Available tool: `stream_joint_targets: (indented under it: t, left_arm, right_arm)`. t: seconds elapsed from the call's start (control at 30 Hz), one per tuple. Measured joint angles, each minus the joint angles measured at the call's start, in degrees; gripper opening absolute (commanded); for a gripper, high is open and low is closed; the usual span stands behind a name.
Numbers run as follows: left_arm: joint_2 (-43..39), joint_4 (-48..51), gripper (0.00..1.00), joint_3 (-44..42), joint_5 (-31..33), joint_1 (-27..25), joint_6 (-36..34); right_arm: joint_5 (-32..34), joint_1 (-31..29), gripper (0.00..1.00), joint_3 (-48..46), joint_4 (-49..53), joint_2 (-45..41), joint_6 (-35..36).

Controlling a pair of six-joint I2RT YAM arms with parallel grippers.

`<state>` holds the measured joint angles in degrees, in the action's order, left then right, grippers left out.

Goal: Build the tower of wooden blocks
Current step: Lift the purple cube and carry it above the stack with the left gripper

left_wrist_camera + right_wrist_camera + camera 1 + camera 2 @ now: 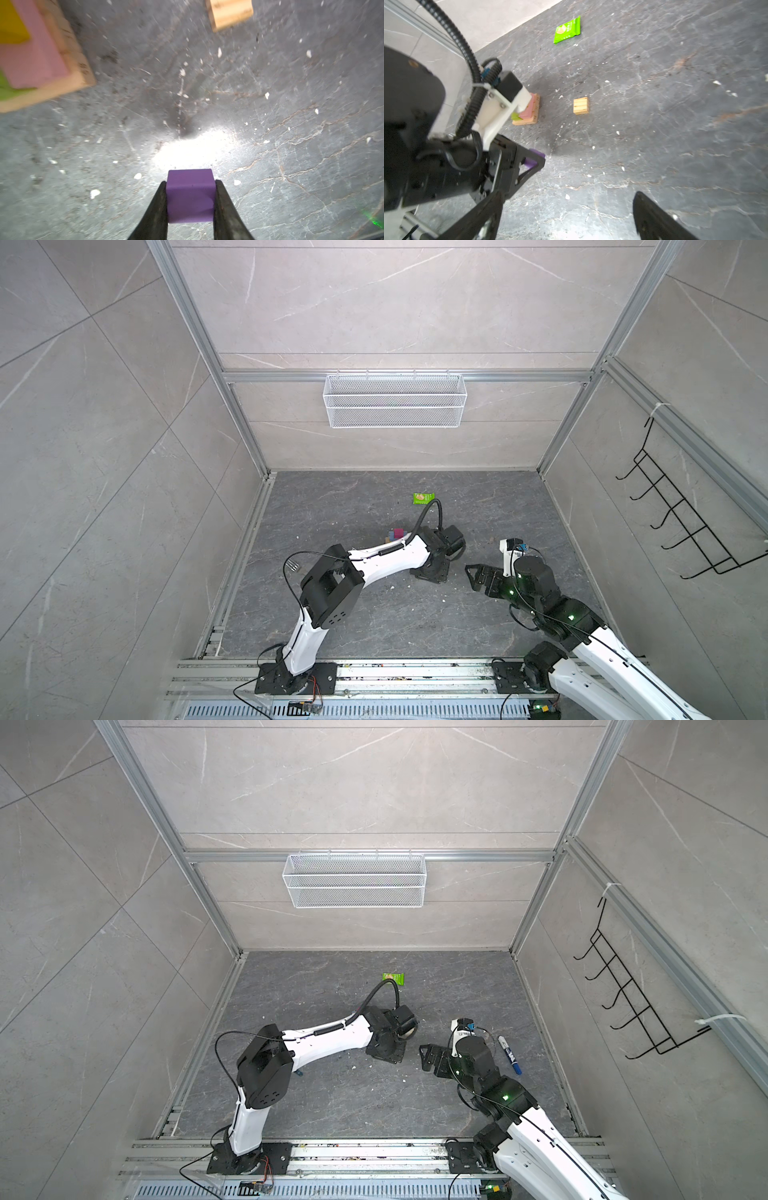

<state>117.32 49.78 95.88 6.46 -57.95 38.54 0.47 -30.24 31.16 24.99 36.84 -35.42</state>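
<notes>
My left gripper [190, 181] is shut on a purple cube [190, 195], held low over the dark floor; the right wrist view shows that purple cube [536, 156] between the black fingers. The tower [72, 83] has a tan bar base with pink, yellow and lime blocks on it. It stands a short way off, and the left arm partly hides the tower [534, 113]. In a top view the tower's magenta top [399, 532] shows with blue and orange parts beside it. A loose tan block [581, 106] lies beside it. My right gripper [569, 197] is open and holds nothing, to the right of the left gripper.
A green snack packet [424, 498] lies toward the back wall. A blue marker [509, 1054] lies right of the right arm. A white wire basket [395, 400] hangs on the back wall and a black hook rack [681, 522] on the right wall. White crumbs dot the floor.
</notes>
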Motion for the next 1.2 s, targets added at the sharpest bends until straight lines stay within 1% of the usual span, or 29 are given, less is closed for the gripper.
stream_joint_targets:
  t: [0.27, 0.67, 0.9, 1.2]
  left_arm:
    - [-0.59, 3.26, 0.03, 5.90, 0.55, 5.05, -2.21]
    - [-1.73, 7.52, 0.05, 10.75, 0.74, 13.20, -4.00]
    - [-1.79, 8.52, 0.05, 12.17, 0.83, 16.09, -6.36]
    - [-1.77, 8.50, 0.06, 12.66, 0.87, 17.79, -7.78]
  right_arm:
    - [-3.34, 0.00, 0.97, -0.09, -2.60, 1.38, 1.66]
    - [-6.54, 0.00, 0.97, -0.09, -4.68, 2.60, 1.84]
    - [-8.74, 0.00, 0.97, -0.09, -5.86, 3.37, 1.84]
    - [-9.81, 0.00, 0.97, -0.09, -7.37, 3.63, 1.84]
